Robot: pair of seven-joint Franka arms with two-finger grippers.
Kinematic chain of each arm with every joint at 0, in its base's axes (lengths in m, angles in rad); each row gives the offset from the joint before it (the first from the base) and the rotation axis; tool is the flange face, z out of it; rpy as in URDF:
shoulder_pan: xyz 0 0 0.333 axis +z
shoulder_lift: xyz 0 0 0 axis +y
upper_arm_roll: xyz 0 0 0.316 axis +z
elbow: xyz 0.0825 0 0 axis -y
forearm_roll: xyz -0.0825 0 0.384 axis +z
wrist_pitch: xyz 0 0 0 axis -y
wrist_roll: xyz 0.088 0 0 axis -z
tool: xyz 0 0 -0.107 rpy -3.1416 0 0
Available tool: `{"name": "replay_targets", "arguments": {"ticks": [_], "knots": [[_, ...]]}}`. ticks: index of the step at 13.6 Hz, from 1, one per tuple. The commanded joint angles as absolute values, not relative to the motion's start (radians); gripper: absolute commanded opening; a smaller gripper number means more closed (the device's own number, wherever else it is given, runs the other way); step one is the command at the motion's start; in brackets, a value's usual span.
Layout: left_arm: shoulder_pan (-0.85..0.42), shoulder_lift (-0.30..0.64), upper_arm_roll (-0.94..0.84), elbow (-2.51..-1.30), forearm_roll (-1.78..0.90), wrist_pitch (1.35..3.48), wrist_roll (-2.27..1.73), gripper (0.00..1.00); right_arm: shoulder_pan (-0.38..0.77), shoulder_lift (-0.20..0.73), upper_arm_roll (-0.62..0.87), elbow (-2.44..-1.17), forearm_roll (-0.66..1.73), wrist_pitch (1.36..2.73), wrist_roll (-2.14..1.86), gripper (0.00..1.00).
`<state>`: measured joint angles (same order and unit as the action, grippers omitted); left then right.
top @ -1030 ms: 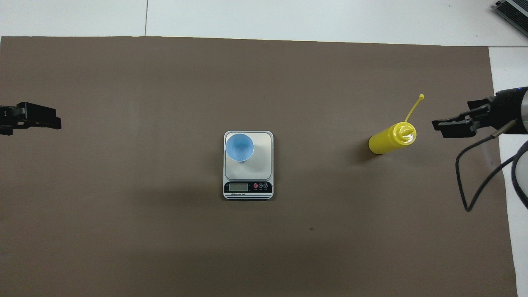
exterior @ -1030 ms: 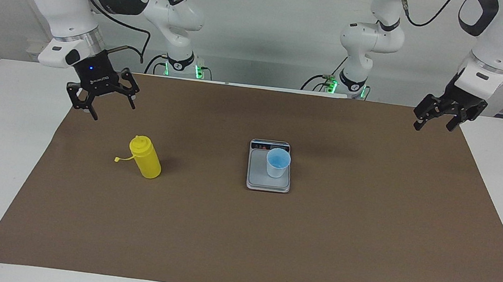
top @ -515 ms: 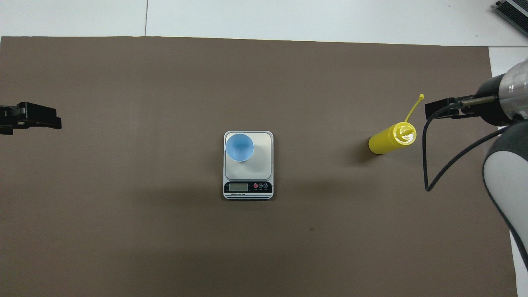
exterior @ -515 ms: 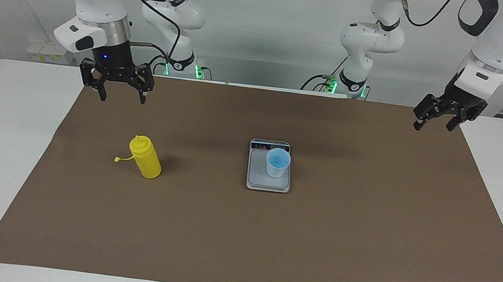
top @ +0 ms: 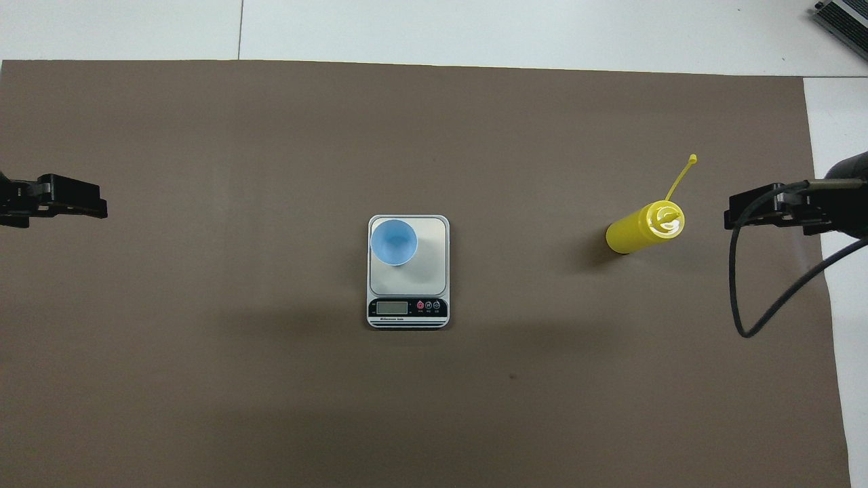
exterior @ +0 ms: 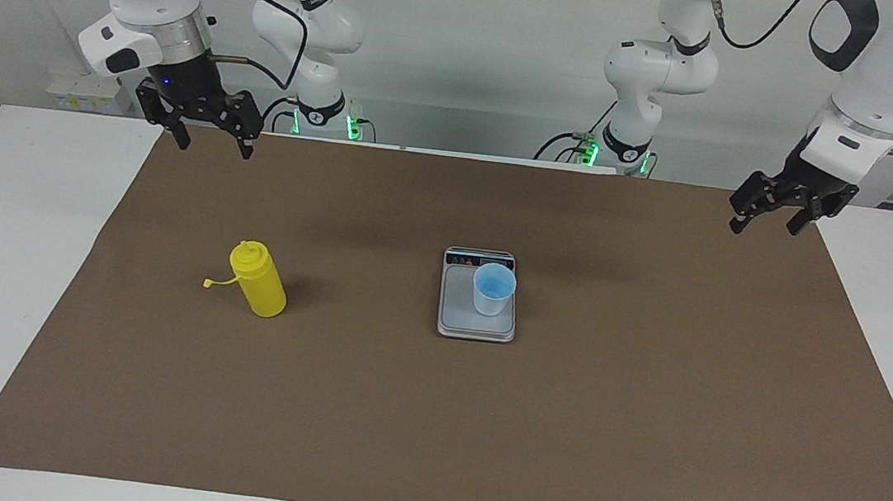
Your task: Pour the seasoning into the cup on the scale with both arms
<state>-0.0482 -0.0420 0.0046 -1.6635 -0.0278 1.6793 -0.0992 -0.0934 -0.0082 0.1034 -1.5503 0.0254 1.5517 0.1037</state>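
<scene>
We see a mat [exterior: 429,415] lying on the counter [exterior: 6,254]. The scale [exterior: 476,320] sits in the middle of the mat. The cup [exterior: 493,289] stands on the scale, on the side toward the left arm's end. The bottle [exterior: 258,279] stands on the mat beside the scale, well apart from it, toward the right arm's end. Our right gripper [exterior: 212,144] is up over the mat's edge at its own end. Our left gripper [exterior: 765,222] is up over the edge at its end.
</scene>
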Motion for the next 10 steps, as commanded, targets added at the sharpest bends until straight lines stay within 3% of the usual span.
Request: {"name": "replay_targets", "arguments": {"ticks": [1,10], "knots": [[-0.069,-0.072,-0.001,-1.715,-0.032,1.718,-0.101,1.0,-0.103,-0.031,0.109,-1.595,0.049,1.592,0.112,1.0],[-0.071,0.021,-0.178,-1.704,0.064,1.815,-0.426,1.0,-0.071,-0.081,0.117,-1.703,-0.034,1.66,0.187,1.0]]}}
